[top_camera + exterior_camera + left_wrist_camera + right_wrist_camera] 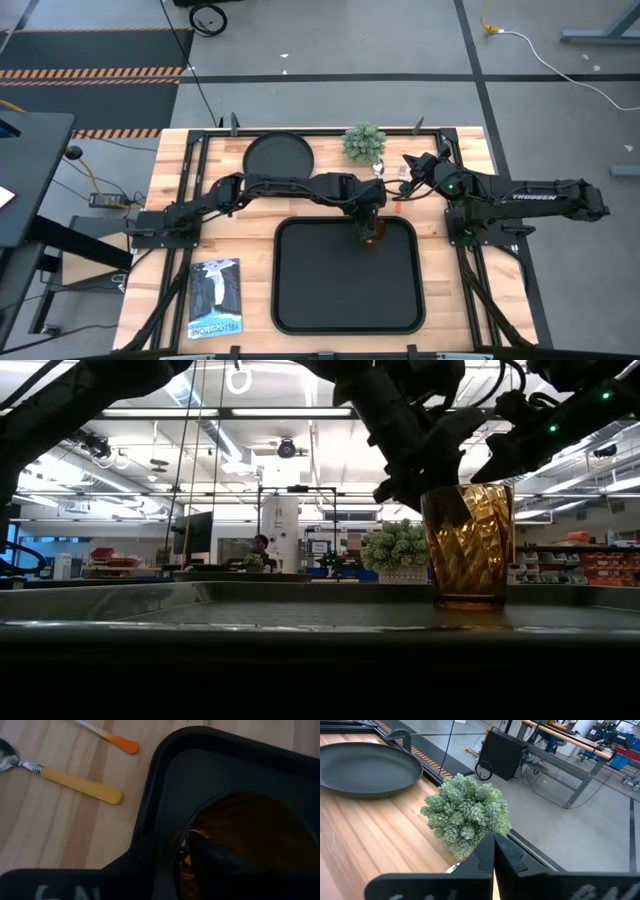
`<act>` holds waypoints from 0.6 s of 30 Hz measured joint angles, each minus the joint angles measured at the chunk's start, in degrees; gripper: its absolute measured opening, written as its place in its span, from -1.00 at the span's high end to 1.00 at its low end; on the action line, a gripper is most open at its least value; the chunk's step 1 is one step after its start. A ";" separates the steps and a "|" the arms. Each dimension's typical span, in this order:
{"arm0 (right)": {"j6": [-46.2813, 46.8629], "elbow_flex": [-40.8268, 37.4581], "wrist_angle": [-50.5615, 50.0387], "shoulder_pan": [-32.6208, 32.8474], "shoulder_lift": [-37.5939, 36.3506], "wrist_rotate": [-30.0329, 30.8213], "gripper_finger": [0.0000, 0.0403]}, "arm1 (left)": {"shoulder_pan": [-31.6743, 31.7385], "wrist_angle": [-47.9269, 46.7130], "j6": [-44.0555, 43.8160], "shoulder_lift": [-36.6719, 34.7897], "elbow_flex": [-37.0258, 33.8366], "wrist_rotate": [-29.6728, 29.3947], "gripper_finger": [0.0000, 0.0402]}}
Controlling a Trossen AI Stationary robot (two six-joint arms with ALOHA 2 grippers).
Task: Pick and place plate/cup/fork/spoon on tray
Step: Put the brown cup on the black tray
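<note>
- The word "TROSSEN" is printed in white along the right arm (545, 197); white lettering on the booklet (215, 298) at the table's front left is seen, but too small to be read.
- The left arm (290, 187) is stretched from the table's left side across to the tray's far right corner, where the left gripper (371, 228) is held over the cup (469, 545).
- The cup is stood upright on the tray (300, 300), inside that far right corner; one dark finger is seen reaching down inside the glass — whether the jaws are released or clamped on its wall cannot be told.
- The right gripper (493, 857) is clenched with nothing between its fingers, poised above the far edge of the table beside the small green plant (466, 814).
- The plate (278, 156) is left on the far side of the wooden table (250, 240), well apart from the tray.
- The spoon (60, 776) and the fork (111, 738) — only its orange handle end shown in the left wrist view — are laid on the wood just outside the tray's corner.
- A light-plank tabletop in a black frame is seen; beyond it, a workshop hall with shelving and ceiling lights.
</note>
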 joint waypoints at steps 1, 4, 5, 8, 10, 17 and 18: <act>0.00 -0.01 0.00 0.00 0.00 -0.01 0.97 | 0.00 -0.02 -0.01 -0.10 0.00 0.02 0.33; 0.00 -0.01 -0.01 0.01 0.01 0.00 0.96 | 0.00 -1.72 -0.01 -0.74 0.81 0.10 0.22; 0.05 -0.02 -0.02 0.00 0.00 0.00 0.96 | 0.00 -2.90 -0.02 -0.89 1.55 0.11 0.19; 0.09 -0.02 0.09 0.00 0.00 0.00 0.96 | -0.27 -6.56 0.78 -0.97 5.12 0.10 0.12; 0.09 0.00 0.35 0.00 0.00 0.00 0.96 | -0.54 -8.13 1.86 -1.18 6.82 0.05 0.08; 0.22 -0.02 -0.04 0.02 0.00 -0.02 0.96 | -1.56 -15.33 6.62 -3.92 6.69 -0.42 0.07; 0.20 -0.02 -0.02 0.02 0.02 -0.06 0.96 | -1.81 -16.35 7.11 -4.37 6.69 -1.02 0.08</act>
